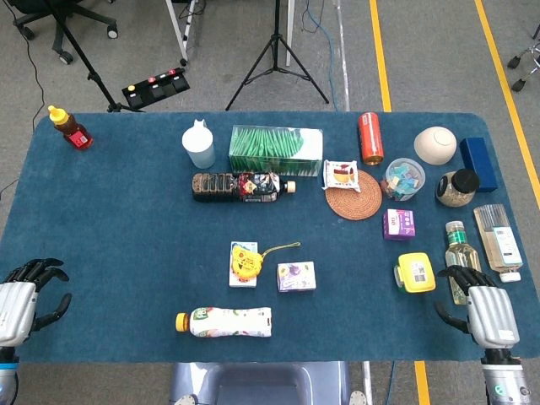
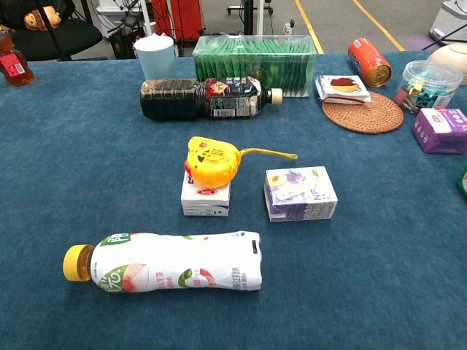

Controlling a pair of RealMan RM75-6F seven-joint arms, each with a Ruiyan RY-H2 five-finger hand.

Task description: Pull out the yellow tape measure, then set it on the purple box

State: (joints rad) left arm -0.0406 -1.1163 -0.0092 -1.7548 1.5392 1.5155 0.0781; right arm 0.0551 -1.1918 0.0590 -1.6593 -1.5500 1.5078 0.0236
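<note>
The yellow tape measure (image 1: 245, 260) (image 2: 212, 161) lies on a small white box (image 2: 206, 197) near the table's middle, its yellow strap trailing to the right. Just right of it lies a pale purple carton (image 1: 296, 276) (image 2: 300, 193). A darker purple box (image 1: 399, 224) (image 2: 440, 130) stands further right. My left hand (image 1: 18, 299) rests at the front left edge, fingers apart, holding nothing. At the front right edge my right hand (image 1: 485, 308) is likewise empty with fingers spread. Both are far from the tape measure and out of the chest view.
A white drink bottle (image 1: 224, 321) lies in front of the tape measure, and a dark bottle (image 1: 242, 186) behind it. A green box (image 1: 276, 150), white cup (image 1: 199, 145), coaster (image 1: 356, 202), red can (image 1: 370, 137) stand at the back. A yellow container (image 1: 414, 272) and bottles (image 1: 459, 251) crowd my right hand.
</note>
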